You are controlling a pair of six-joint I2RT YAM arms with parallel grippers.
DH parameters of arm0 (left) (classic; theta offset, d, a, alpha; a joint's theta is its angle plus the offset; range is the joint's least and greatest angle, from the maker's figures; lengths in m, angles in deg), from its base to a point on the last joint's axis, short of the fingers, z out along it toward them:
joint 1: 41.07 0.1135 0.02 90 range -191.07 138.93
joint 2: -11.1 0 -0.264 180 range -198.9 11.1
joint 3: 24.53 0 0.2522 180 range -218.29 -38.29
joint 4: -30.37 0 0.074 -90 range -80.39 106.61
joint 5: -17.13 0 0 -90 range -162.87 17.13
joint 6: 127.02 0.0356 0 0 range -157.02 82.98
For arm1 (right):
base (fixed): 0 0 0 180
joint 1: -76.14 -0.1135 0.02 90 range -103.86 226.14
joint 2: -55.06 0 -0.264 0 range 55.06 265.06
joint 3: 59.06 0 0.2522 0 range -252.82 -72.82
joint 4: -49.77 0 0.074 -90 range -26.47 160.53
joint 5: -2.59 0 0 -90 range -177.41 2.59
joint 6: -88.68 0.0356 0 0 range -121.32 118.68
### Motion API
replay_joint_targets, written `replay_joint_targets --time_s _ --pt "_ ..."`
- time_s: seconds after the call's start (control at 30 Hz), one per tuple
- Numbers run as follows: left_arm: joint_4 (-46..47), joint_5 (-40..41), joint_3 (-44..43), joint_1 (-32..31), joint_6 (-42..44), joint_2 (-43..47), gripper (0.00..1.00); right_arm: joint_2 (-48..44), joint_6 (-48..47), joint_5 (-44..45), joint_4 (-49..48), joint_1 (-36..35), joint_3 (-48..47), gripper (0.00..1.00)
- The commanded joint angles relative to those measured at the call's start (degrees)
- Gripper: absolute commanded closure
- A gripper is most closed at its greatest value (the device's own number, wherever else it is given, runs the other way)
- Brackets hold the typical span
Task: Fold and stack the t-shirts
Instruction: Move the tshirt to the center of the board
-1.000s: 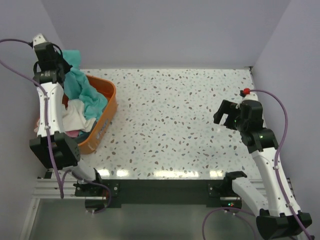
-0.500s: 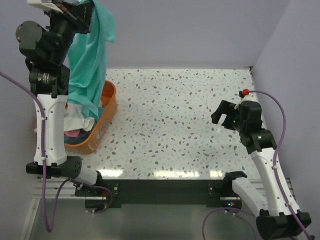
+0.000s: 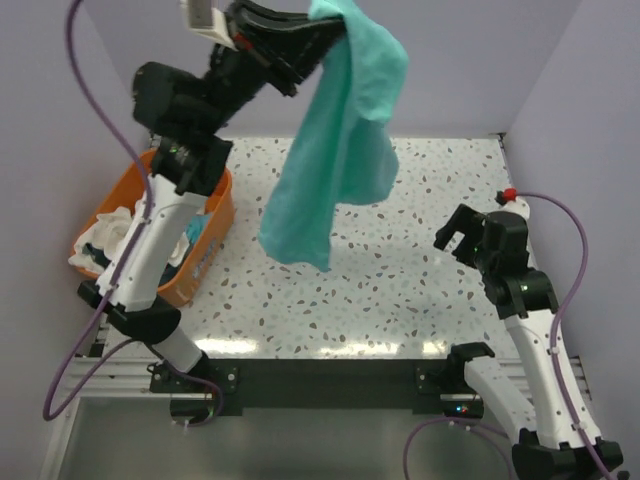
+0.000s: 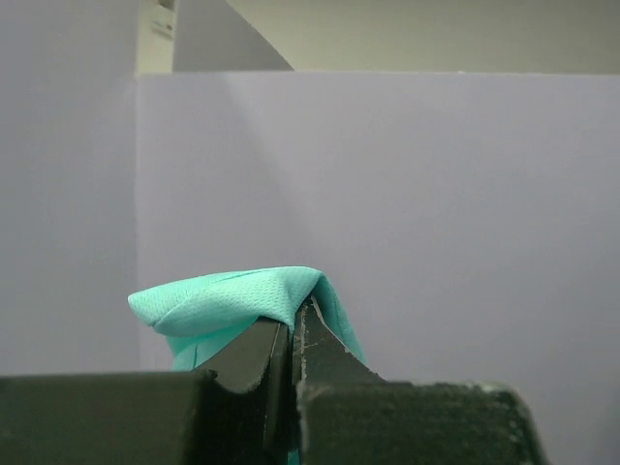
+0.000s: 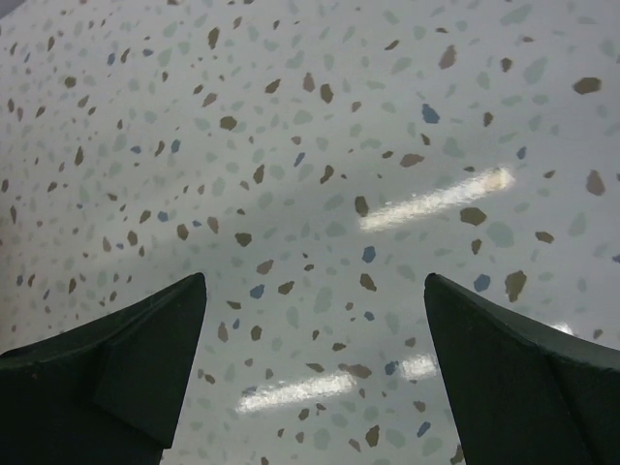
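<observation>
My left gripper [image 3: 335,28] is shut on a teal t-shirt [image 3: 335,165] and holds it high; the shirt hangs down over the middle of the speckled table [image 3: 400,290]. In the left wrist view the teal cloth [image 4: 232,302] is pinched between the closed fingers [image 4: 254,356]. My right gripper [image 3: 453,228] is open and empty above the right side of the table; its fingers [image 5: 126,363] frame bare tabletop. More shirts, white and blue, lie in an orange basket [image 3: 215,235] at the left.
Lilac walls [image 3: 470,70] close in the table at the back and both sides. The orange basket stands against the left wall by the left arm [image 3: 150,250].
My left gripper has swung the teal t-shirt up out of the basket and rightward, so it hangs over the table's middle. The right arm has shifted only slightly.
</observation>
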Motion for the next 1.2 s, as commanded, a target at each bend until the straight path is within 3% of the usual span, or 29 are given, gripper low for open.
replay_joint_targets --time_s 0.0,0.1,0.2,0.4,0.43,0.5,0.53,0.67,0.7,0.73,0.77,0.97,1.17 --pt "1.7 0.3 -0.9 -7.6 3.6 -5.4 1.0 -3.2 4.7 15.4 6.7 0.2 -3.9 0.01" --pt "0.3 0.7 -2.0 -9.5 4.0 -7.4 1.0 -5.7 5.2 21.8 10.0 0.2 -4.9 0.01" --pt "-1.1 5.9 3.7 -9.6 5.2 -3.1 1.0 -7.1 4.9 24.6 12.6 0.2 -5.5 0.02" --pt "-6.8 41.7 34.6 -7.7 6.5 10.1 1.0 -6.6 3.4 24.5 13.8 0.2 -5.5 0.01" --pt "-7.6 44.0 43.3 -6.5 5.4 11.2 1.0 -6.4 2.9 23.6 13.6 0.2 -5.2 0.01" --pt "-10.5 45.0 52.1 -1.4 -0.6 14.2 1.0 -5.7 2.5 21.0 13.2 0.1 -4.3 0.01" --pt "-10.8 43.0 61.2 -0.2 -2.0 15.7 0.84 -4.9 1.8 18.5 12.8 0.2 -3.9 0.01" --pt "-14.7 39.4 75.4 0.8 -4.2 17.4 0.54 -2.5 1.4 13.8 10.2 0.2 -1.7 0.01" --pt "-16.1 38.4 77.0 0.6 -4.3 17.9 0.41 -2.1 1.5 11.7 9.6 0.2 -0.8 0.01" --pt "-16.8 38.2 79.4 -0.3 -4.5 18.5 0.06 -1.5 2.0 10.9 8.9 0.2 -0.4 0.02" --pt "-17.6 38.8 80.1 -1.0 -4.8 20.0 0.0 -0.5 2.0 10.1 7.1 0.2 0.1 0.01" --pt "-26.4 45.6 74.2 -4.2 -0.5 21.9 0.0 7.5 2.7 -3.8 0.2 -0.4 4.5 0.01" --pt "-31.1 49.8 64.5 -4.0 3.2 11.9 0.0 15.2 6.3 -1.7 -5.5 -4.5 5.9 0.07"
